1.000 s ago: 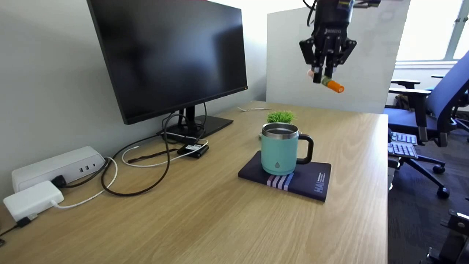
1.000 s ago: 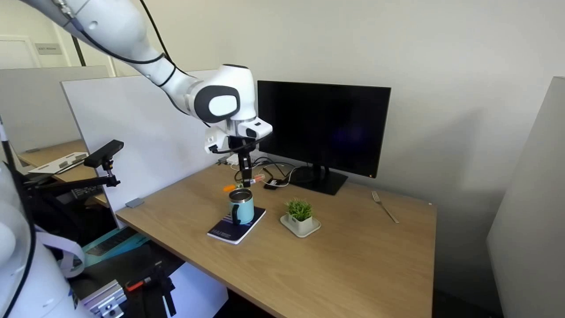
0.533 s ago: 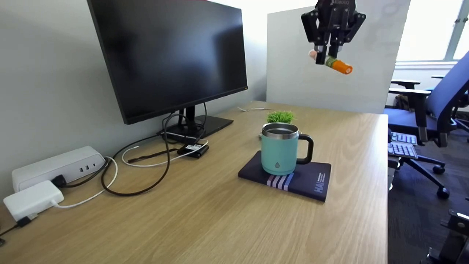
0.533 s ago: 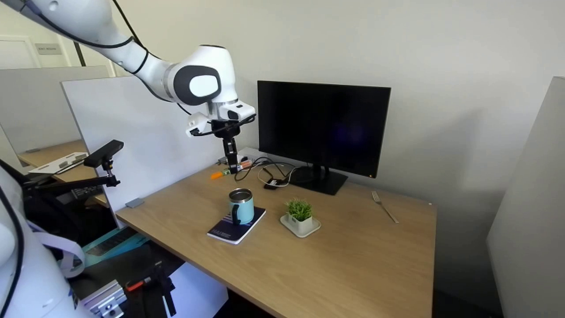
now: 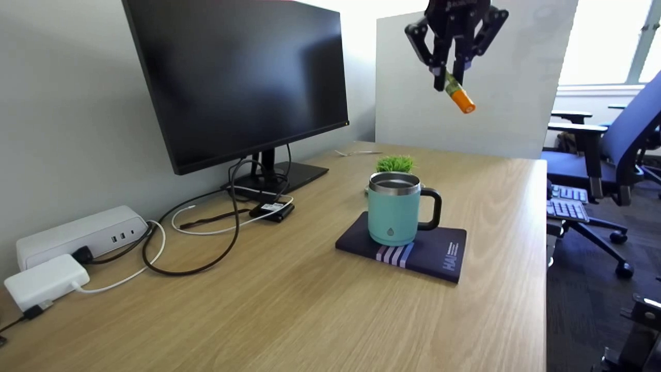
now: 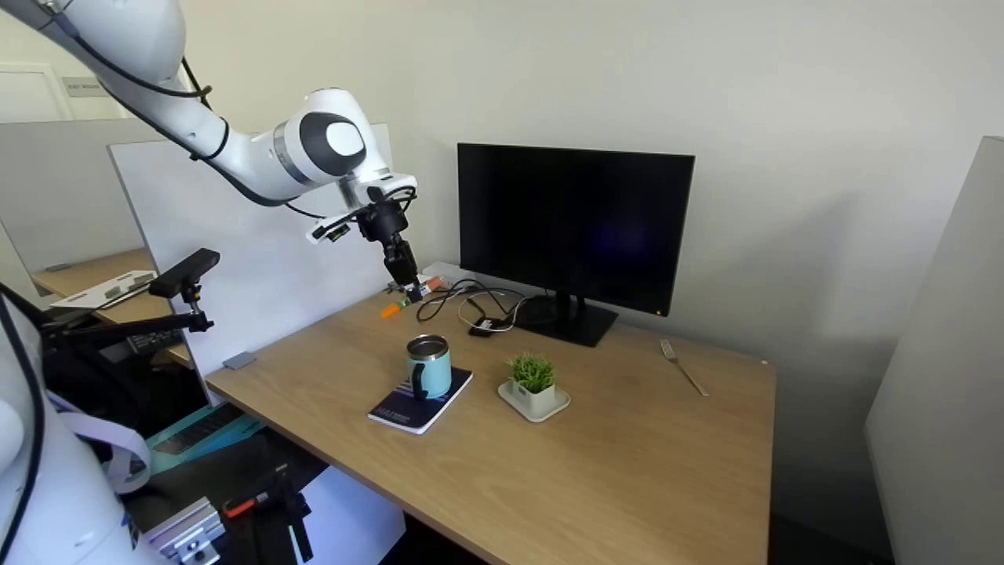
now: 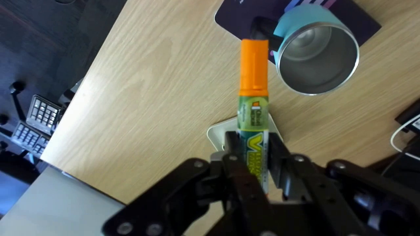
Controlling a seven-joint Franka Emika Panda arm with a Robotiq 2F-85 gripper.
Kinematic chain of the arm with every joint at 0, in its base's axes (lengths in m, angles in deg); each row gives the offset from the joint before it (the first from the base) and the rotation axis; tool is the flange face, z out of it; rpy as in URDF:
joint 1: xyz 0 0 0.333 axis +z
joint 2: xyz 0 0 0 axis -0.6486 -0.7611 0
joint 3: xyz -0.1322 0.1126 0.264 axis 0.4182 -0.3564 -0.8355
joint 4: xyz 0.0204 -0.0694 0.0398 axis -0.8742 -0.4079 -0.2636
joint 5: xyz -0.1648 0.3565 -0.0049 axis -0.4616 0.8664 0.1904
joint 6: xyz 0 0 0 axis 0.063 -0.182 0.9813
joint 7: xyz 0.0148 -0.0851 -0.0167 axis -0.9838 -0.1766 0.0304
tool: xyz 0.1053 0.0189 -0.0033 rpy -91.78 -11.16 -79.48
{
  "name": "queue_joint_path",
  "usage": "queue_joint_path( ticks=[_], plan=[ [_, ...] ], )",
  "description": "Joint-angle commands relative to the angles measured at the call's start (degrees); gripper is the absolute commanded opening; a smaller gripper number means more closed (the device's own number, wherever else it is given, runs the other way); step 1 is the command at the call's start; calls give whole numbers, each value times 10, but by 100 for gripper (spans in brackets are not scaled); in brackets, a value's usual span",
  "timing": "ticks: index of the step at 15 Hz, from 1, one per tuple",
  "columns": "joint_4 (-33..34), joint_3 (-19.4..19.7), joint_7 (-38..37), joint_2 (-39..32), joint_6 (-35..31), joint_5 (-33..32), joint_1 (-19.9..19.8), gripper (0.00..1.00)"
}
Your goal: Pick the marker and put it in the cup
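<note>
The marker has an orange cap and a green label; it shows in both exterior views (image 5: 461, 99) (image 6: 390, 311) and in the wrist view (image 7: 253, 108). My gripper (image 5: 449, 81) is shut on its middle, with a finger on each side in the wrist view (image 7: 251, 141). The capped end sticks out, tilted down, high above the desk. The gripper is tilted in an exterior view (image 6: 413, 293). The teal mug (image 5: 393, 217) stands upright on the dark book, below the marker and apart from it. In the wrist view the open mug (image 7: 305, 16) is right of the cap.
The dark book (image 5: 439, 258) lies under the mug. A potted plant (image 6: 533, 373) on a pale tray stands beside it. A monitor (image 6: 576, 227), looped cables (image 5: 235, 227) and a white power box (image 5: 82, 235) are at the back. A fork (image 6: 682, 367) lies on the desk.
My gripper has risen with the marker still held, and the arm has moved back from the monitor. In the last half second the wrist has tilted and turned, and the marker with it.
</note>
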Motion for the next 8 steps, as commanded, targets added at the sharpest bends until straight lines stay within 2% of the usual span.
queue_joint_path(
  ticks=[1, 4, 8],
  plan=[
    [36, -30, -111, -30, 37, -94, -2, 6],
    [62, -43, -181, -62, 73, -156, 19, 6],
    [91, -41, -242, -113, 106, -223, 52, 6]
  ],
)
